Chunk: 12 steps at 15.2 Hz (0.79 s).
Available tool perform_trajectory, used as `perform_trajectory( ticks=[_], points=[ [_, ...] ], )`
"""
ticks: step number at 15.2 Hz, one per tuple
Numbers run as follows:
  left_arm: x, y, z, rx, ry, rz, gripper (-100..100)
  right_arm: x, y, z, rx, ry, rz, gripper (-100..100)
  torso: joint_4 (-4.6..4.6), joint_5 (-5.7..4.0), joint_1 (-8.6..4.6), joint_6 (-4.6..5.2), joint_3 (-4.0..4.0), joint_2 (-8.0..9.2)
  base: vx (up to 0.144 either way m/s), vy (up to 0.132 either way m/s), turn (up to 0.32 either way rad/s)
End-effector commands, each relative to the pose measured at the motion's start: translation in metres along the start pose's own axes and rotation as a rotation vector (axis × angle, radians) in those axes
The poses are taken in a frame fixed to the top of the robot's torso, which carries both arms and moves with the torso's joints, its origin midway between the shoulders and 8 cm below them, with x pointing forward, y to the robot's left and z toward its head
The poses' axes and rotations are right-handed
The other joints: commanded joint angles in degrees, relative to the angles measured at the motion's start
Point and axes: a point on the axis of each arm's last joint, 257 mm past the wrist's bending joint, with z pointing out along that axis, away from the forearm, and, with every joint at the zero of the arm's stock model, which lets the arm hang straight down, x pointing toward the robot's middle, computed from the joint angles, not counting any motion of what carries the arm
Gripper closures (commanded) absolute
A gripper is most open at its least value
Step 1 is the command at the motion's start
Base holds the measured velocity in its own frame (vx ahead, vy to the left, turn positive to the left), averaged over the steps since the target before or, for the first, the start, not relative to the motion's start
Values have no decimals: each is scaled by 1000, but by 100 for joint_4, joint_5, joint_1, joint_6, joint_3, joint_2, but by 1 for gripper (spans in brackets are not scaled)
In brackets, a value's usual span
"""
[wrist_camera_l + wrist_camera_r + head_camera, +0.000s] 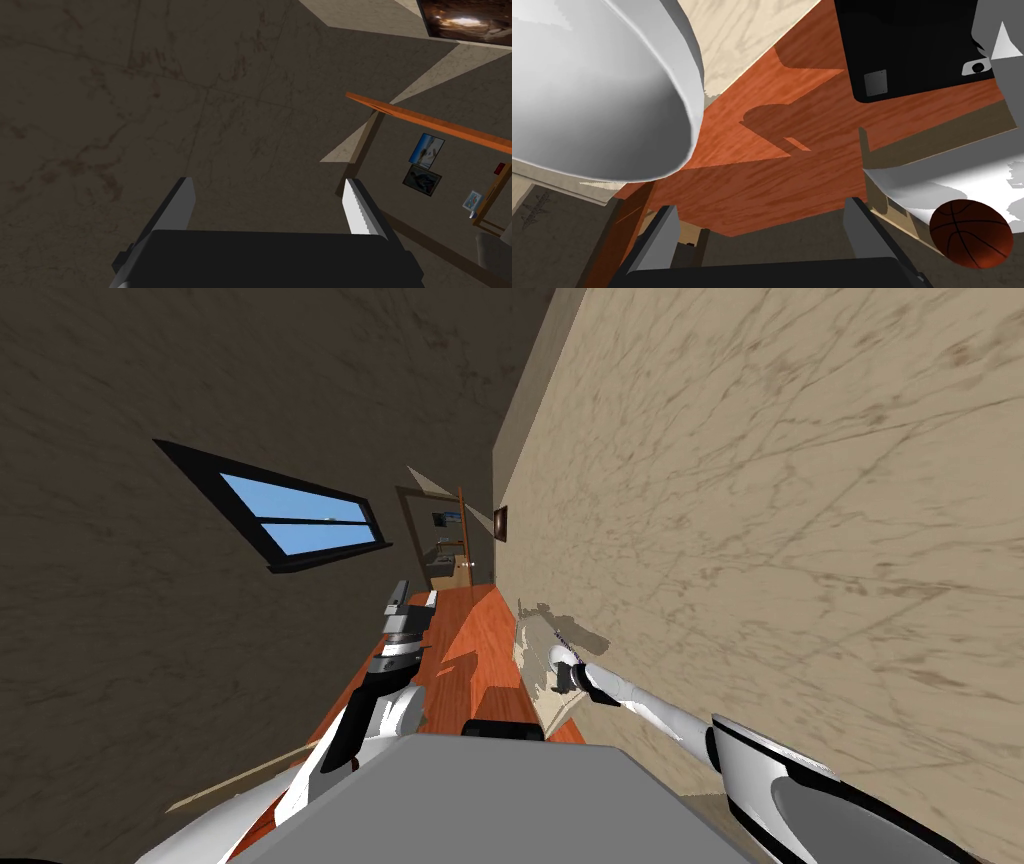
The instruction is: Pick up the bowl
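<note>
The right claw (762,205) is the nearer one, its two fingers spread wide with nothing between them. A big white rounded form with a paler rim, which I take for the bowl (602,95), looms very close at about ten o'clock from that claw. It lies wholly outside the gap, beyond the finger on that side. Straight ahead at twelve o'clock is only the orange-red wooden floor (792,185), whose near edge crosses between the fingertips. I cannot tell whether the bowl rests on the floor or above it.

Being round, the bowl has no long axis to match. What matters is its rim, which curves down toward the near finger. In my judgement the claw needs to shift sideways toward ten o'clock and set one finger inside the rim and one outside.

My own black base (912,45) lies beyond at one o'clock and a basketball (971,234) off at four o'clock, both well apart from the bowl.

In the head view the right claw (562,658) hangs at one o'clock from me, close against the beige wall (760,538), so room looks tight on that side. The left claw (410,603) is at eleven o'clock, across the floor (470,633). In its own wrist view the left claw (267,181) is likewise wide and empty.
</note>
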Motion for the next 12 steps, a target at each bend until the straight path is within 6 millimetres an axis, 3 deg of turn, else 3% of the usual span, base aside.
perform_trajectory(
  ticks=[1, 3, 4, 5, 6, 7, 9, 12],
  points=[
    [0, 0, 0, 0, 0, 0, 0, 31, -5, -2, 4, 82, -37, -100, 0, 0, 0, 0, 0, 0, 42, 61, -5],
    [0, 0, 0, 0, 0, 0, 0, 33, -6, -2, 6, 89, -50, -100, 2, 0, 3, -1, 5, 7, 34, 47, -9],
    [0, 0, 0, 0, 0, 0, 0, 53, -11, -7, 8, 145, -80, -100, 3, -1, -2, -1, 7, 11, 29, 36, 5],
    [0, 0, 0, 0, 0, 0, 0, 53, -11, -7, 8, 145, -80, -100, 3, -2, -4, 0, 8, 13, 32, 38, -2],
    [0, 0, 0, 0, 0, 0, 0, 71, -15, -11, 7, 192, -97, -100, 3, -2, -5, 0, 8, 14, 36, 46, -4],
    [0, 0, 0, 0, 0, 0, 0, 72, -15, -11, 8, 197, -106, -100, 3, -2, -3, 0, 8, 13, 36, 48, -4],
    [0, 0, 0, 0, 0, 0, 0, 103, -22, -20, 6, 284, -148, -100, 3, -1, 0, -1, 8, 13, 36, 51, 10],
    [0, 0, 0, 0, 0, 0, 0, 116, -24, -24, 4, 321, -169, -100, 4, -2, -11, -1, 10, 17, 19, 17, 54]
  ],
)
